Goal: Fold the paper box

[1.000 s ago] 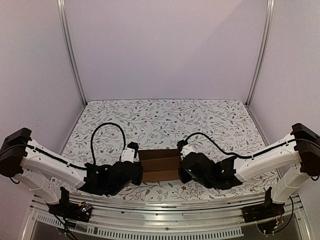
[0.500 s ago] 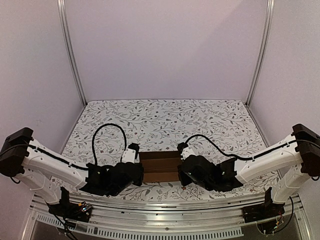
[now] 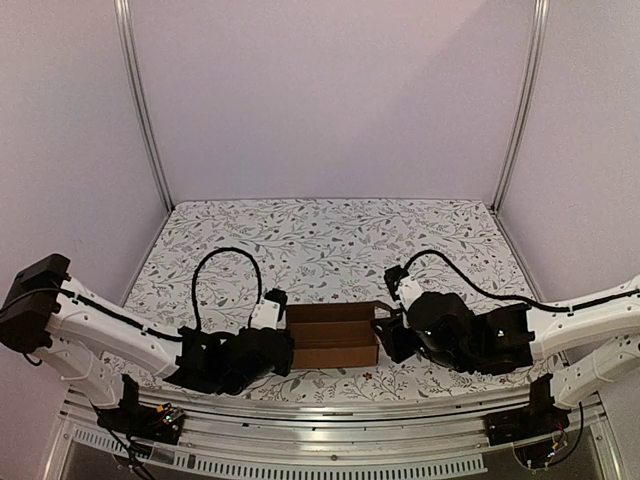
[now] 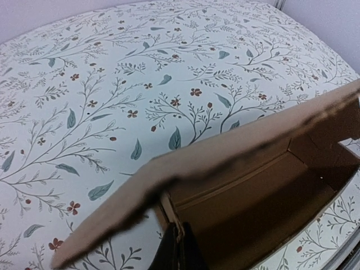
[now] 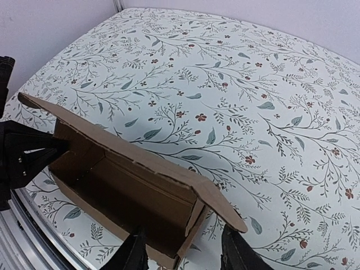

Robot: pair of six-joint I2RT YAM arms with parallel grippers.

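Floral-printed tablecloth [image 3: 330,240] bears a rectangular, open-topped brown cardboard paper box [image 3: 332,340].

Floral-print tablecloth [image 3: 330,230] runs edge to edge, pale walls [image 3: 330,100] on three sides, aluminium posts [image 3: 143,100] at far corners, metal rail [image 3: 330,412] along near edge.

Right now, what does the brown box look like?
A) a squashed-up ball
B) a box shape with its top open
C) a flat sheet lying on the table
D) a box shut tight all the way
B: the paper box stands as a long carton with its walls up, and both wrist views look into its empty inside past a lifted flap.
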